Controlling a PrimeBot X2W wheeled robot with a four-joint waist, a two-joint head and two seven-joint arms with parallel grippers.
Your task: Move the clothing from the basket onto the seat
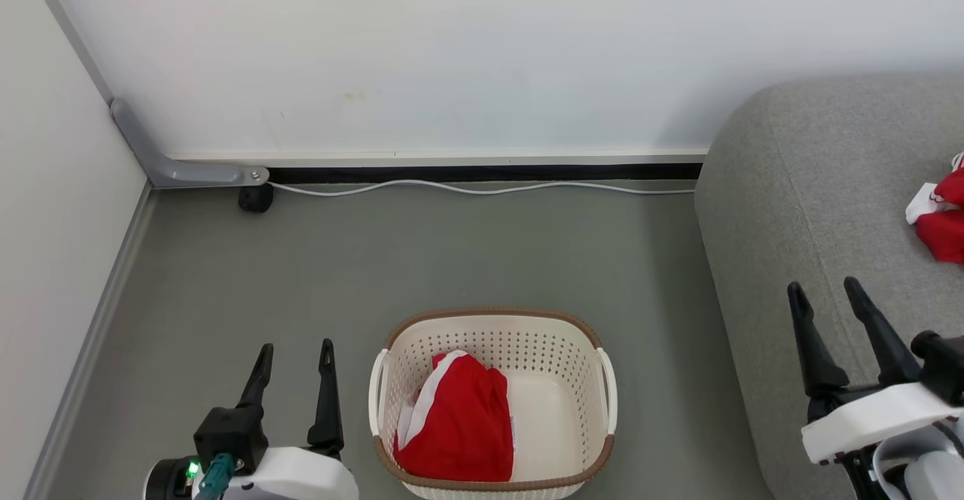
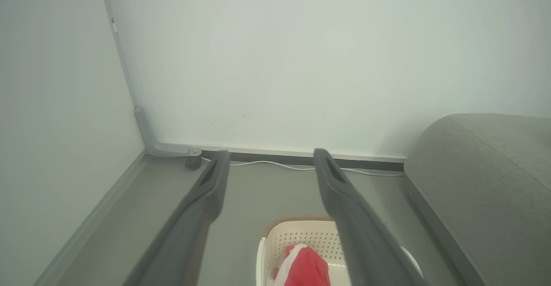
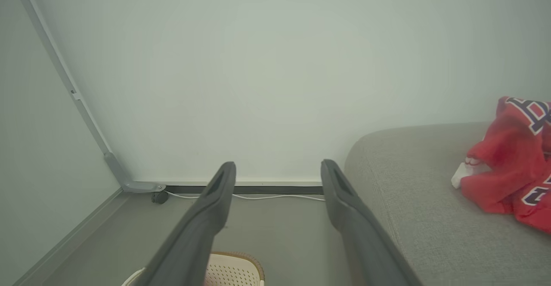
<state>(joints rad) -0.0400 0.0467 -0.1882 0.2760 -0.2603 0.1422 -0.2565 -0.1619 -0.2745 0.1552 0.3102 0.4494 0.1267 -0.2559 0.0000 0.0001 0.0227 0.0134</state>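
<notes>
The left gripper [image 1: 295,347], two long dark fingers on a white wrist, hangs over the grey floor [image 1: 226,274] with its jaws spread wide and nothing between them. Just to its right stands the cream-white perforated plastic basket [image 1: 493,312] with a brown woven-look rim. Bunched in the basket's left half lies a red garment with white trim [image 1: 461,428]. Its long axis runs from the basket's far wall toward the robot, and the right half of the basket floor is bare. By this layout the left gripper is the nearer one: the cloth lies to its right, so the reach would go sideways over the left handle and rim, then down. Open floor surrounds the basket, and a white cable [image 1: 482,188] runs well apart along the foot of the white wall [image 1: 452,48]. Farther right, the right gripper [image 1: 822,287], jaws likewise wide apart and empty, hovers over the rounded front edge of the light-grey fabric sofa [image 1: 813,184]. There a second red garment with navy letters [image 1: 943,233] lies, with bare cushion beside it.
</notes>
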